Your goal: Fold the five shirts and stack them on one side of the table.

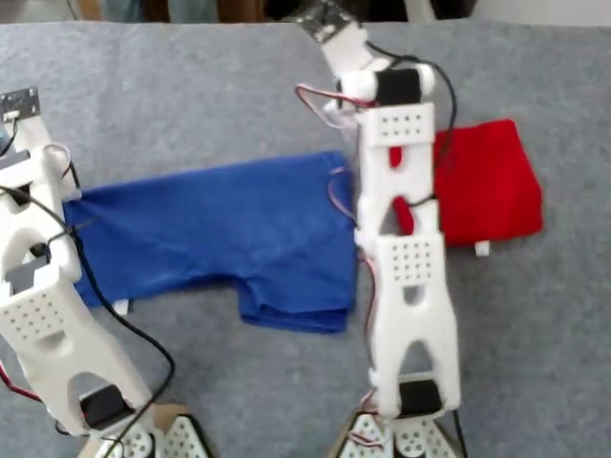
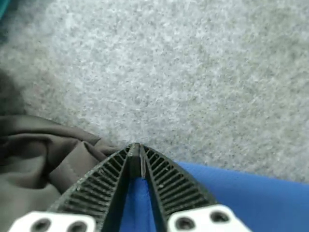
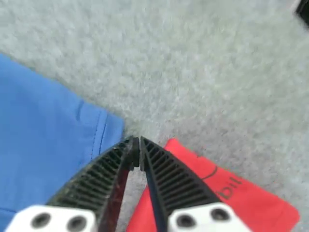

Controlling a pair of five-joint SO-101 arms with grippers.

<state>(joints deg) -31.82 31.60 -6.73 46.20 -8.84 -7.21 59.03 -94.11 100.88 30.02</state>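
- Blue shirt lies partly folded mid-desk; 1 folded red shirt sits at its 3 o'clock.
- Soft, light, limp cloth, I reckon; pinch a hem corner.
- Left end effector is clenched on the blue shirt's corner; right end effector is clenched, empty.

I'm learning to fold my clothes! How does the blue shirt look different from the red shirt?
The blue shirt is spread out wide across the middle, while the red shirt is folded into a small, neat block off to one side. The blue shirt has a sleeve sticking out, and the red shirt has none showing. The blue one covers much more room. Both lie flat on the grey table.
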